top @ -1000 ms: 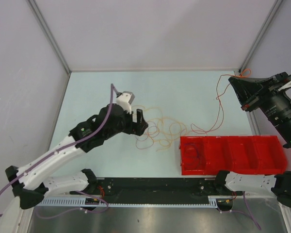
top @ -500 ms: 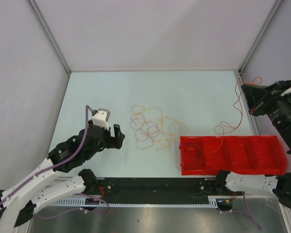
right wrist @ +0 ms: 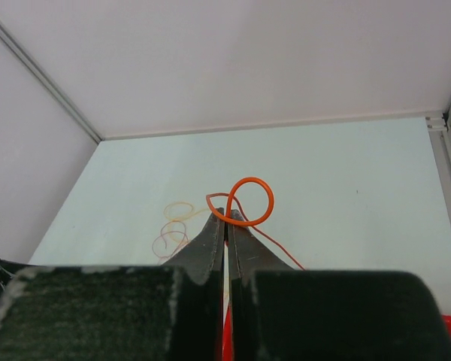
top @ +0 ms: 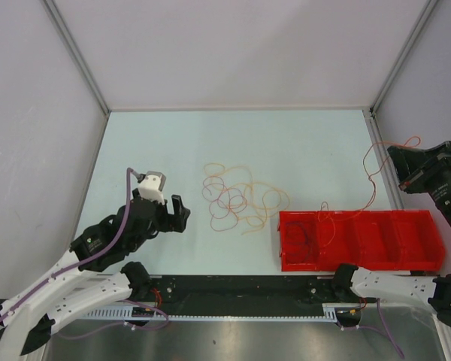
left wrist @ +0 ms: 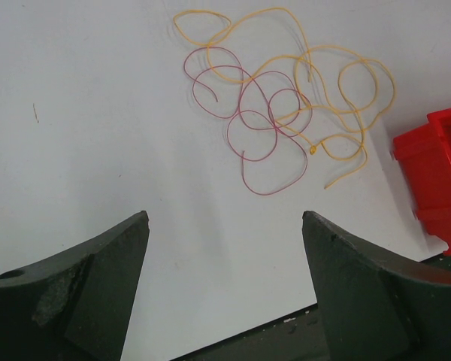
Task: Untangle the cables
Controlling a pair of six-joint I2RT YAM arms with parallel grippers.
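White walls close in a pale blue-green table (top: 286, 143). We find the left gripper (left wrist: 224, 219) well above the bare surface, its jaws spread wide with nothing between them. The tangle of cables (left wrist: 274, 113) lies flat ahead of its fingers, offset toward its right finger and well apart from both. In it, yellow-orange loops cross pink-purple ones. A red bin (left wrist: 436, 173) sits further out past that same right finger.

The right gripper (right wrist: 225, 216) is up off the table, jaws pressed together and pinching a single orange cable (right wrist: 270, 201). A small ring of this cable curls just above the fingertips, and the strand drops away beneath the gripper. In the top view we trace its lower part down to the far wall of the red bin. From this gripper the tangle lies well ahead and to the left of the fingertips.
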